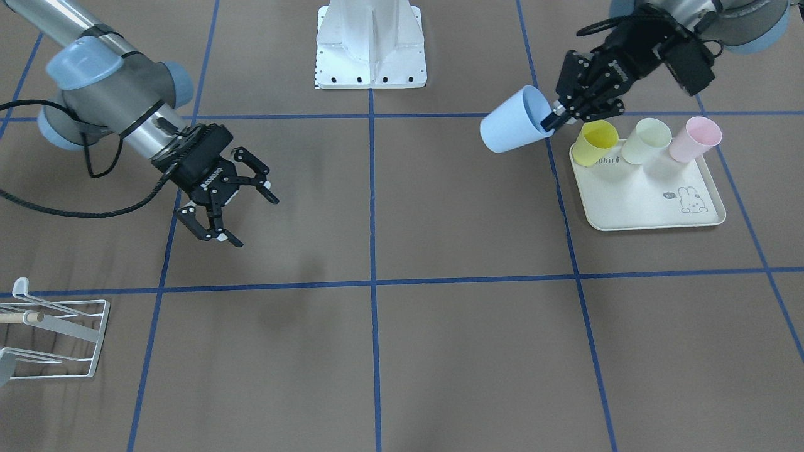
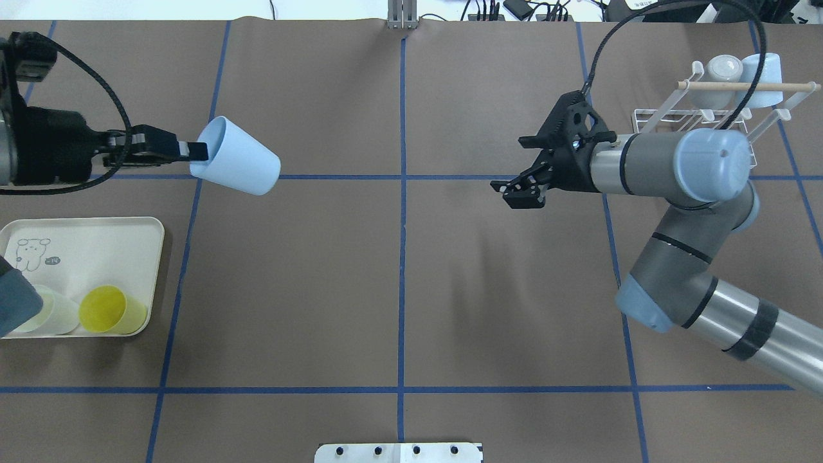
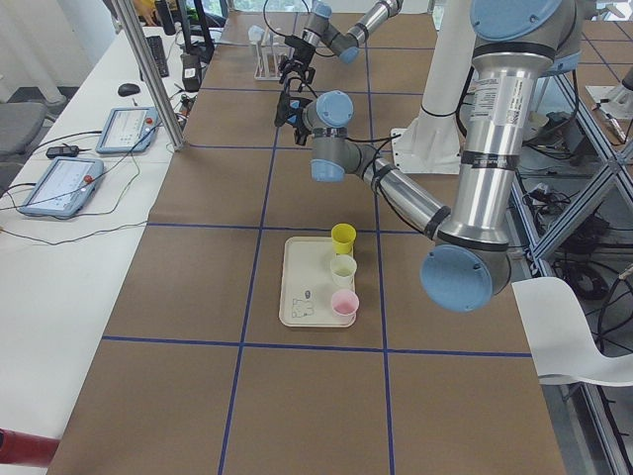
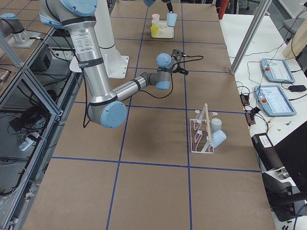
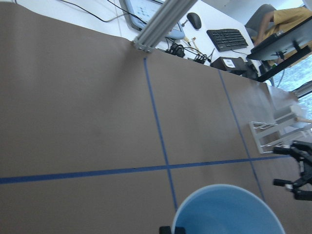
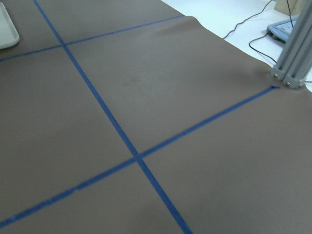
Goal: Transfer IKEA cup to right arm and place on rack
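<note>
Left gripper: the left gripper [image 1: 554,119] is pinching the rim of the blue cup [image 1: 512,125], with one finger reaching inside its mouth.
Blue cup: it is hanging tilted in the air above the table [image 1: 440,345], just beside the tray's far corner.
Right gripper: the right gripper [image 1: 252,218] is hovering with its fingers spread wide, gripping nothing.
Rack: the rack [image 1: 59,339] is sitting at the table's edge, partly cut off, well apart from both grippers.
Tray: the tray [image 1: 634,201] is carrying a yellow cup [image 1: 595,143], a pale green cup [image 1: 647,142] and a pink cup [image 1: 695,139] in a row.
</note>
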You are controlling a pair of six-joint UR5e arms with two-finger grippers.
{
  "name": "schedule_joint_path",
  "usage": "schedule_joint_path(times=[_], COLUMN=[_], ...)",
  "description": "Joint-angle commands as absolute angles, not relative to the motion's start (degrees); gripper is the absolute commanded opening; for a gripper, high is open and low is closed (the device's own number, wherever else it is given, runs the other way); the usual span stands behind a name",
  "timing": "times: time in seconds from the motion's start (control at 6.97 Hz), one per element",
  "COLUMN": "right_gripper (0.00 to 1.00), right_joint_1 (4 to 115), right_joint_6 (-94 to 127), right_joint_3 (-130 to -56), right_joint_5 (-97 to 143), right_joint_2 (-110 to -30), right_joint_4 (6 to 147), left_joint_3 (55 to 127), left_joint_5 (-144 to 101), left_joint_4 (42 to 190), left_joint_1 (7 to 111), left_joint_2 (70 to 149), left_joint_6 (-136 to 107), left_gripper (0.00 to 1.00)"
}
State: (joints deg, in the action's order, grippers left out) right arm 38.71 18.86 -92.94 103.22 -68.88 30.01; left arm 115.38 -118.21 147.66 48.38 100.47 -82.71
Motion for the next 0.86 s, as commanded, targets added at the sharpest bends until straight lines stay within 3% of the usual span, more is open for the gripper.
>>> schedule_joint_path(times=[0.0,0.29,0.72], right_gripper=[0.99,0.99,0.99], right_joint_1=[32.2,27.27,24.88], right_joint_6=[20.48,20.04,18.56], right_joint_3=[-92.37,-92.37,-92.37], right_joint_5=[97.57,94.84,94.92], right_joint_2=[-64.96,-64.86,-64.51], right_joint_4=[27.01,19.79,13.57], left_joint_3=[115.14,113.13,110.04], left_joint_5=[-113.86,-107.34,-106.79], left_joint_4=[147.66,147.74,147.74], left_joint_1=[42.22,36.14,35.6], left_joint_2=[106.33,108.35,109.78], left_joint_6=[-91.3,-91.41,-91.32], left_gripper=[0.0,0.0,0.0])
